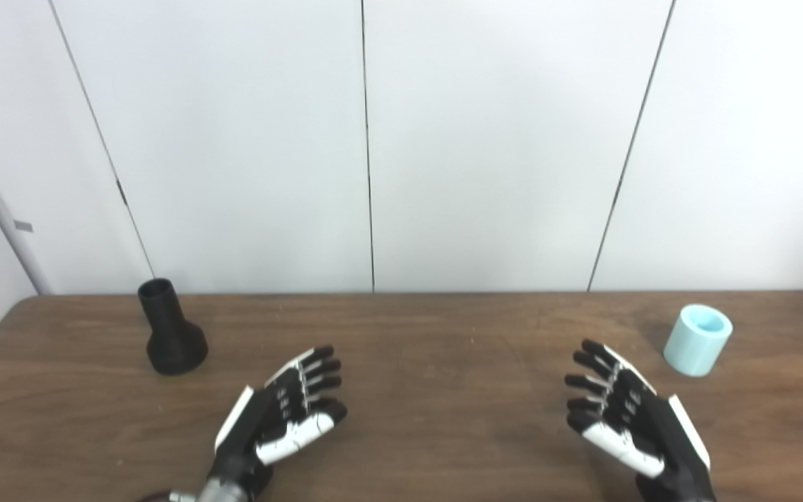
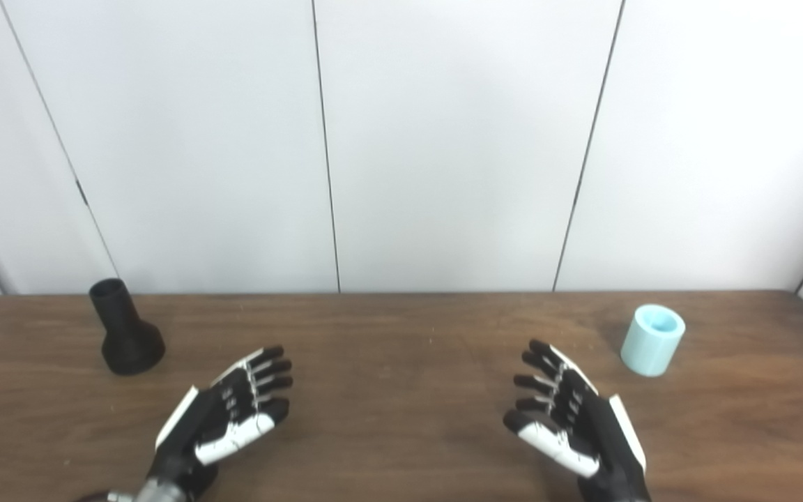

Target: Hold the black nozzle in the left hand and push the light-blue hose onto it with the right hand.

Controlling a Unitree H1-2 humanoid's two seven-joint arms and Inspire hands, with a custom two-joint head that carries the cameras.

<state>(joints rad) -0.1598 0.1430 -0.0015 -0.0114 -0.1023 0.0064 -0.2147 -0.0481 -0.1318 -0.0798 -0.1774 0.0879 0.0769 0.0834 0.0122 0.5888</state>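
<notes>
My left hand hovers empty, fingers spread, over the worktop; my right hand mirrors it, also holding nothing. The black nozzle stands upright beyond my left, the light-blue hose beyond my right, well apart. Nothing is grasped yet; both pickups and the joining remain.
</notes>
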